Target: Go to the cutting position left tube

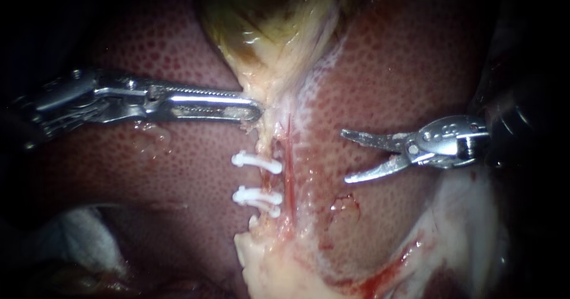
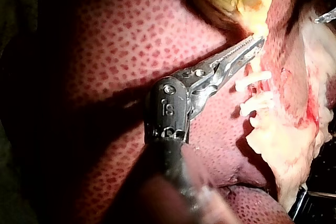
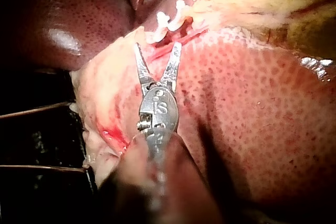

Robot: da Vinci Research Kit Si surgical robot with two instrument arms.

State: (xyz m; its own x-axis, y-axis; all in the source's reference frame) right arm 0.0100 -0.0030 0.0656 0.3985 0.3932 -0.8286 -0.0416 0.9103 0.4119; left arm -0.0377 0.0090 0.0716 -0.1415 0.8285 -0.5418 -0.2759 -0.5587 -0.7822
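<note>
Our left instrument (image 1: 254, 110) has its long jaws drawn nearly together, and we see their tips pinching the pale tissue (image 1: 270, 91) just under the gallbladder (image 1: 273, 14). The toothed inner faces show in the left wrist view, with only a thin dark slit between them back toward the hinge. Just past those tips and off to one side runs the left tube (image 1: 268, 181), crossed by three white clips (image 1: 256, 162), one nearer the gallbladder and two close together farther down, with a bare stretch of tube between them. Our right instrument (image 1: 345, 156) holds its jaws spread wide, gripping nothing, the tips pointed toward the tubes. Ahead of those open tips lies first the red tube (image 1: 289, 168), a thin strand close alongside the left tube, and then the left tube itself with its clips. The right jaws stand short of both tubes, over the liver (image 1: 404, 67), touching neither as far as we can tell. In the right wrist view the clips lie straight ahead of the gap between the jaws.
</note>
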